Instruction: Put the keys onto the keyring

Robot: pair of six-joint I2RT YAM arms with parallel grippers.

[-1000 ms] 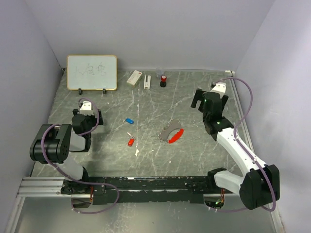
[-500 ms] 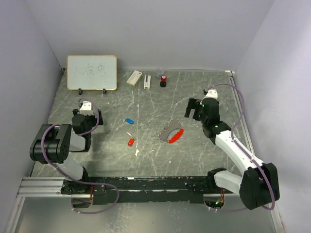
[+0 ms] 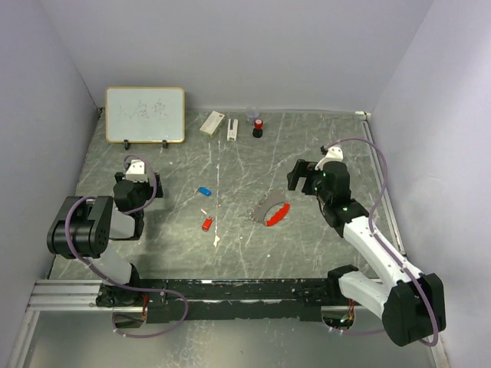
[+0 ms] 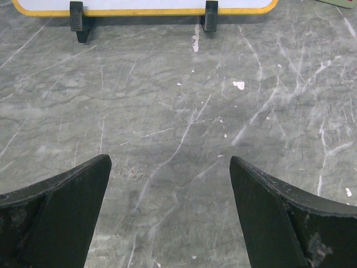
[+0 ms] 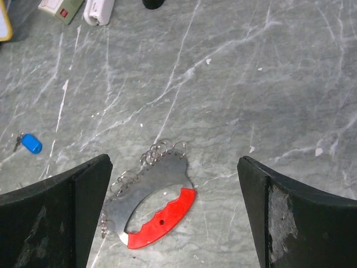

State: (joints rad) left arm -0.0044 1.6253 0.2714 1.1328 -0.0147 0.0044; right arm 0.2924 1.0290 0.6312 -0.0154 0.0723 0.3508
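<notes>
The keyring (image 3: 271, 210) lies mid-table: a curved grey metal plate with a red grip and several small wire rings along its edge. It also shows in the right wrist view (image 5: 153, 209). The blue-headed key (image 3: 204, 191) lies to its left and shows at the left edge of the right wrist view (image 5: 30, 143). The red-headed key (image 3: 207, 223) lies below the blue one. My right gripper (image 3: 298, 178) is open and empty, hovering just right of the keyring, which shows between its fingers (image 5: 175, 167). My left gripper (image 3: 138, 170) is open and empty over bare table (image 4: 170, 162) at the far left.
A whiteboard (image 3: 145, 114) stands at the back left; its feet show in the left wrist view (image 4: 142, 12). A small box (image 3: 212, 122), a white piece (image 3: 232, 128) and a small red-and-black bottle (image 3: 258, 127) stand along the back edge. Walls enclose the table.
My right arm has swung left and down from the right side toward the keyring. The left arm, the keys and the keyring have not moved.
</notes>
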